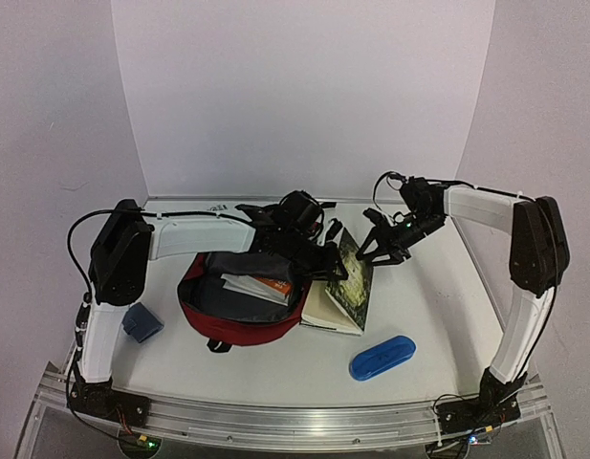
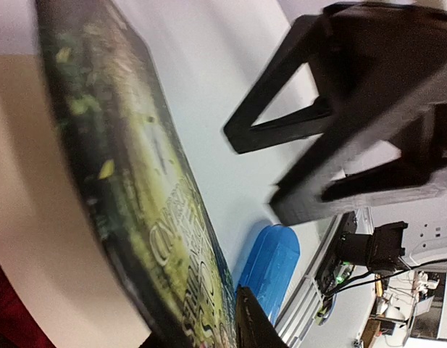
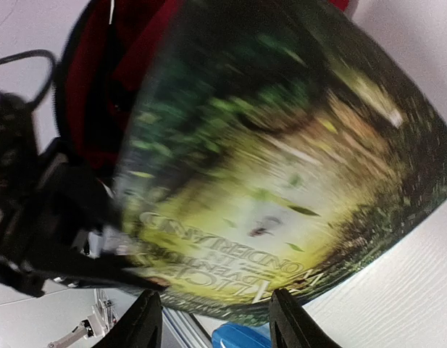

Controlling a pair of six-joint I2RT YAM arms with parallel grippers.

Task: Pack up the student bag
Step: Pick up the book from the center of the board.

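Two robot arms work one table [image 1: 419,306]: the left arm [image 1: 199,236] and the right arm [image 1: 481,206], with one gripper each, the left gripper [image 1: 325,260] and the right gripper [image 1: 371,251]. One student bag [image 1: 218,328] lies just left of the left gripper. One green-covered book [image 1: 355,277] stands between the two grippers; whether the cream pages [image 1: 325,308] under it are a second book cannot be told. One orange-covered book [image 1: 266,286] lies in the bag. One blue oblong case [image 1: 382,357] lies below the right gripper, and one small dark blue block [image 1: 142,321] well left of the left gripper.
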